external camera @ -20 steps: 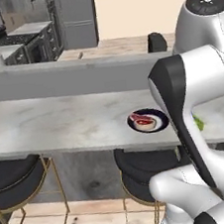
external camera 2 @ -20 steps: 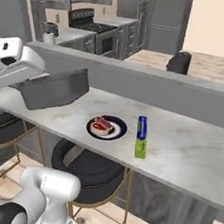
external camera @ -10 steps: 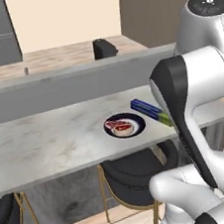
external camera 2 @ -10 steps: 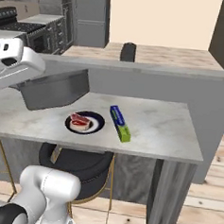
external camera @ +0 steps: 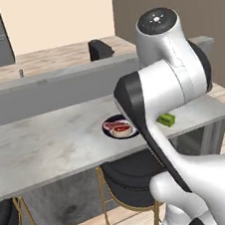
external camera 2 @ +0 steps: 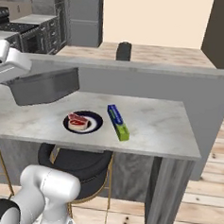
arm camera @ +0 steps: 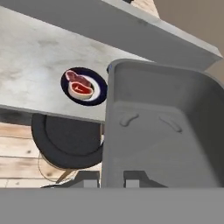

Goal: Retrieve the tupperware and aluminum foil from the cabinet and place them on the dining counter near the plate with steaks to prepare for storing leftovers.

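My gripper (arm camera: 111, 180) is shut on the near rim of the tupperware (arm camera: 162, 127), a dark grey open tub. In the right base view the tupperware (external camera 2: 44, 85) hangs above the left part of the dining counter (external camera 2: 155, 126), left of the plate with steaks (external camera 2: 83, 122). The aluminum foil (external camera 2: 118, 122), a blue carton with a green end, lies flat on the counter just right of the plate. In the left base view my arm hides most of the foil; its green end (external camera: 166, 120) shows beside the plate (external camera: 119, 128). The cabinet is out of view.
A raised grey ledge (external camera 2: 136, 68) runs along the counter's far side. Black gold-legged stools (external camera 2: 77, 163) stand under its near edge. The counter ends at a grey post (external camera 2: 168, 184) on the right, with open wood floor beyond. A fridge (external camera 2: 82, 17) stands far back.
The whole picture has shifted as the base drove along the counter, so the plate and foil sit differently in the views. The tub stays in my shut gripper.
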